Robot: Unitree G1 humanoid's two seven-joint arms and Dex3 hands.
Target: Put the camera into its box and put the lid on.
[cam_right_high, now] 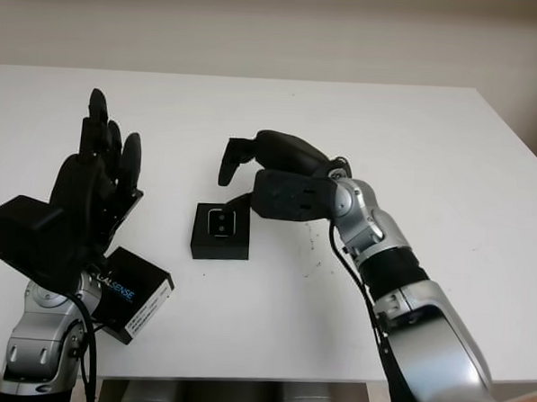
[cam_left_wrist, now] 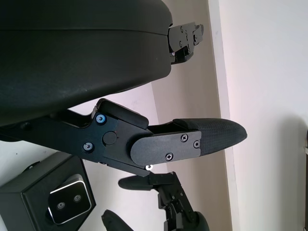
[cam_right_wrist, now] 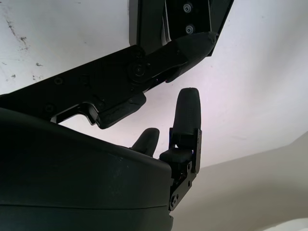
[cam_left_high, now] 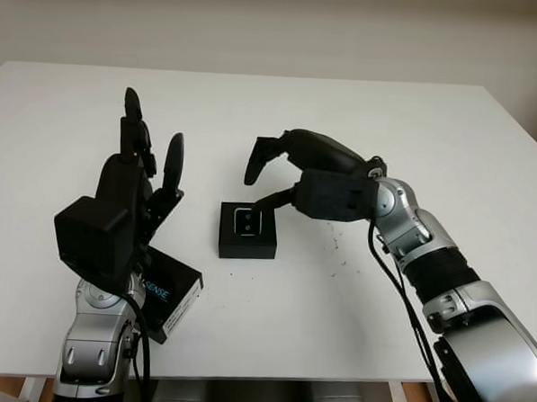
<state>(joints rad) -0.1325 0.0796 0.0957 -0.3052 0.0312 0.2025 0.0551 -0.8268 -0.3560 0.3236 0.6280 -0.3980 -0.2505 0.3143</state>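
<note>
the camera sits inside its black box near the middle of the white desk, lens side up. the right hand hovers just beside the box, empty and open. the left hand is raised near the desk's front left, open, above the black lid lying by the front edge.

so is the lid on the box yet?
No. The box sits open in the middle of the table with the camera visible inside; the lid lies apart, under the left hand.
</note>
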